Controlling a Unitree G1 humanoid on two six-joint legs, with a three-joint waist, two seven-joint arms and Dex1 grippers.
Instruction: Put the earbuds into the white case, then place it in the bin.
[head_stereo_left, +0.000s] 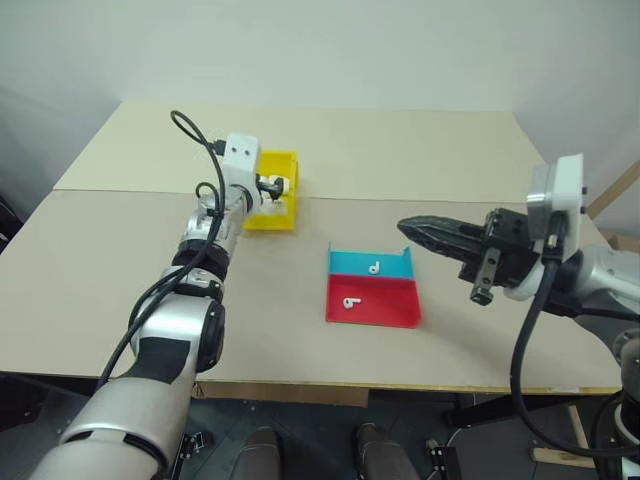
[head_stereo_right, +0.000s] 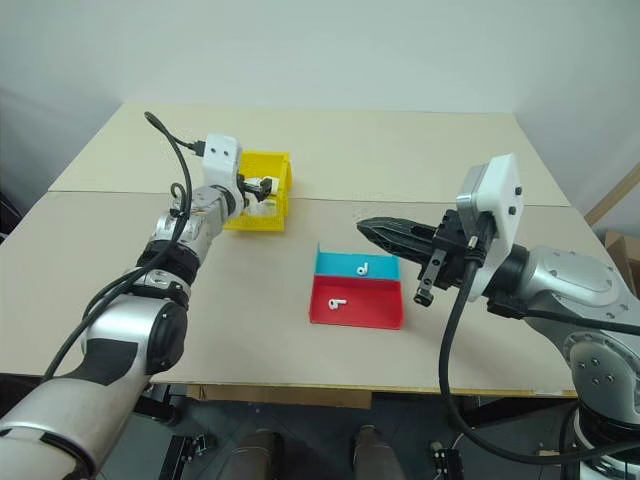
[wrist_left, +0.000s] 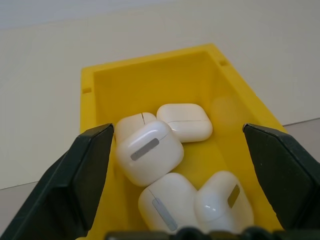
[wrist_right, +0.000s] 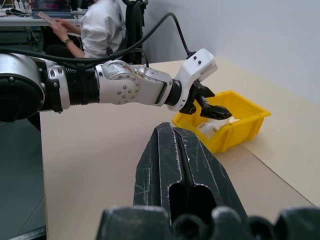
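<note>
Five white cases lie heaped in the yellow bin, directly in front of the left gripper, whose two black fingers stand wide apart at the bin's near edge with nothing between them. Closest to that gripper's fingertips is one white case resting on top of the others, tilted, with a grey strip on its face; it touches neither finger. Two more cases sit just below it, nearer the gripper's base, and two lie behind it toward the bin's far wall.

Off to that gripper's right on the table sits a shallow red and blue tray, well apart from the bin. One of the earbuds lies in the blue half and the other in the red half, both loose.

Beyond the tray, the right gripper hangs above the table with its fingers pressed together, empty, its tip pointing across toward the left arm. Behind the left arm, a seated person shows in the right wrist view.
</note>
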